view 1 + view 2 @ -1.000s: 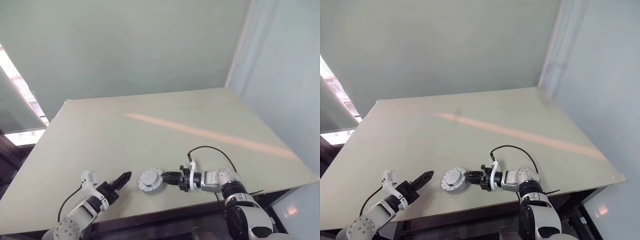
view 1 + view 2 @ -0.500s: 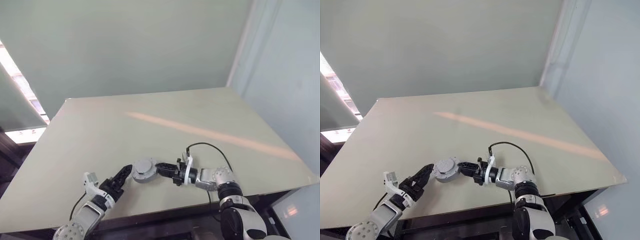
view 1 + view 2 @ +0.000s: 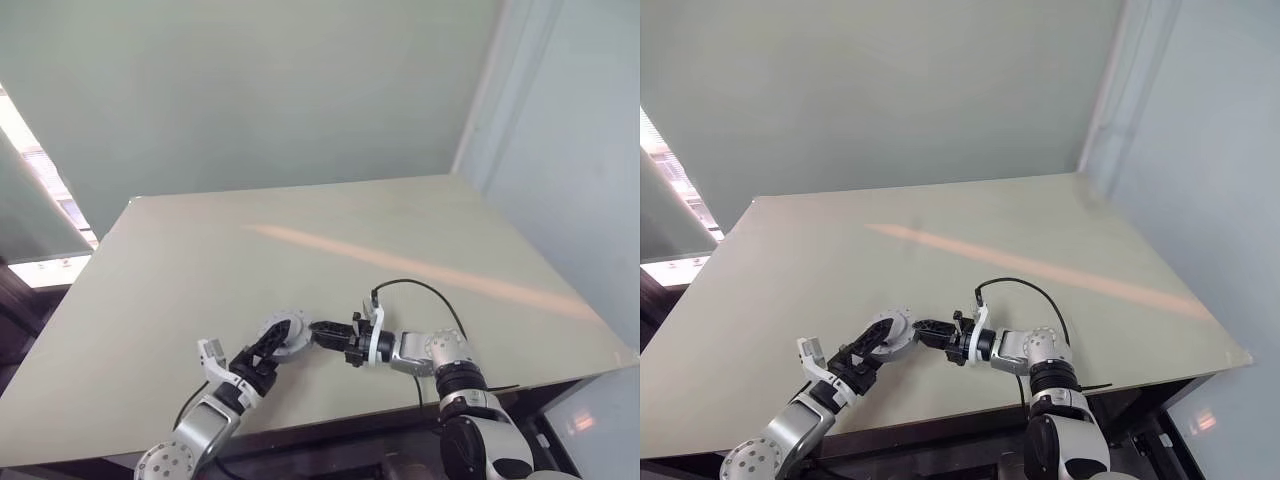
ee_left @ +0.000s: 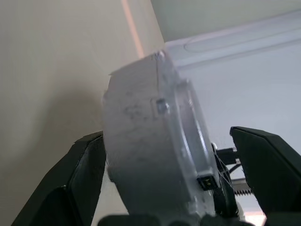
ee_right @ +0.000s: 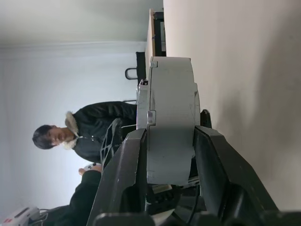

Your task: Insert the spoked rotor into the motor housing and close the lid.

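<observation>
A round light-grey motor housing [image 3: 283, 332] hangs roughly flat just above the pale table [image 3: 330, 250], near its front edge. A seam runs around the housing's rim [image 5: 171, 117] between a thick part and a thinner one; I cannot tell whether the thinner part is the lid. My right gripper [image 3: 318, 333] points left and is shut on the housing's rim. My left gripper [image 3: 268, 348] is open, with its fingers [image 4: 87, 174] on either side of the housing [image 4: 150, 155] and a gap at one side. The spoked rotor is out of view.
A black cable [image 3: 420, 292] loops over the table from my right wrist. The table's front edge [image 3: 340, 418] runs just below both grippers. In the right wrist view a person in a dark jacket [image 5: 94, 132] sits beyond the table's edge.
My right gripper has lifted the housing off the table and carried it slightly left. My left gripper has moved right and rolled, and its open fingers now straddle the housing.
</observation>
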Motion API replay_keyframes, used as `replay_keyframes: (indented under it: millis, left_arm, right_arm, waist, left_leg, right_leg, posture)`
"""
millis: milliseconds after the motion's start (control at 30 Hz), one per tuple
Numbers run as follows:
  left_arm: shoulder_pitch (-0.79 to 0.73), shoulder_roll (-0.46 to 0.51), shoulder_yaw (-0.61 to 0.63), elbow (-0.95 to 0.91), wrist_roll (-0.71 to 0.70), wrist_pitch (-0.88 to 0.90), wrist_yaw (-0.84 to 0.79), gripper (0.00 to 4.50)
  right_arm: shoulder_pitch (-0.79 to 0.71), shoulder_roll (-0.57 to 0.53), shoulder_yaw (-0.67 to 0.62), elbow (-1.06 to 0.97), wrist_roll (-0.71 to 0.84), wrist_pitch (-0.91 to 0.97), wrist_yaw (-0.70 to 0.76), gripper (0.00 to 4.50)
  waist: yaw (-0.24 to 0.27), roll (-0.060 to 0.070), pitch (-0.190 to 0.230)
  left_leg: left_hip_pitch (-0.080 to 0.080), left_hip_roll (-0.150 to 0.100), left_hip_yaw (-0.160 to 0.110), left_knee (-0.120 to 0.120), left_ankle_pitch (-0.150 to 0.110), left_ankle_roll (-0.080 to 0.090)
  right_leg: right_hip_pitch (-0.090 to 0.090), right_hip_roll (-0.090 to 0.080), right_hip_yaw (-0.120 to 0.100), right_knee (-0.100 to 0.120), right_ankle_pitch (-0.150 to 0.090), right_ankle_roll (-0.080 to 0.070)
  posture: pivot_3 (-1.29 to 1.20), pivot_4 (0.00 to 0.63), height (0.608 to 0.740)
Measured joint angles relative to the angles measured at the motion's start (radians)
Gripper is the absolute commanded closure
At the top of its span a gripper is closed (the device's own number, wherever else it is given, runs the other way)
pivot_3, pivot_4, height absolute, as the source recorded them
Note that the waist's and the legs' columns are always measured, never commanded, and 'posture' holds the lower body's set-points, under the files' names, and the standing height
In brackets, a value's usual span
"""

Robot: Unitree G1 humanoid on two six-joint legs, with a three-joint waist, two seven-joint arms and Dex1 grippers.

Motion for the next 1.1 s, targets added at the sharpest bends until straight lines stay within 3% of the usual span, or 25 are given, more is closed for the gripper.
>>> replay_keyframes:
  millis: [133, 367, 933, 1100]
  left_arm:
    - [-0.009, -0.003, 0.0, 0.022, -0.016, -0.008, -0.001, 0.0]
    - [-0.06, 0.015, 0.012, 0.147, -0.041, -0.014, -0.065, 2.16]
    - [-0.054, 0.01, 0.005, 0.196, -0.053, -0.021, -0.131, 2.26]
    - [-0.049, -0.002, 0.004, 0.187, -0.052, -0.039, -0.121, 2.41]
  right_arm:
    - [0.0, 0.0, 0.005, -0.007, 0.002, 0.007, -0.004, 3.29]
    - [0.004, 0.0, 0.011, -0.02, 0.005, 0.013, -0.019, 3.29]
    - [0.038, 0.006, 0.048, -0.07, 0.004, -0.029, -0.016, 3.29]
    - [0.044, 0.006, 0.085, -0.081, 0.0, -0.101, -0.007, 1.57]
  waist:
    - [0.0, 0.0, 0.0]
    - [0.0, 0.0, 0.0]
    - [0.0, 0.0, 0.0]
    - [0.0, 0.0, 0.0]
  left_leg:
    - [0.0, 0.0, 0.0, 0.0, 0.0, 0.0]
    - [-0.001, 0.0, 0.0, 0.001, 0.0, 0.0]
    - [-0.001, 0.0, 0.0, 0.001, 0.0, 0.0]
    - [-0.001, 0.0, 0.0, 0.001, 0.0, 0.0]
  right_leg:
    - [0.0, 0.0, 0.0, 0.0, 0.0, 0.0]
    - [0.0, 0.0, 0.0, 0.0, 0.0, 0.0]
    - [0.0, 0.0, 0.0, 0.0, 0.0, 0.0]
    - [0.0, 0.0, 0.0, 0.0, 0.0, 0.0]
  posture:
    - [0.0, 0.0, 0.74]
    - [0.0, 0.0, 0.74]
    - [0.0, 0.0, 0.74]
    - [0.0, 0.0, 0.74]
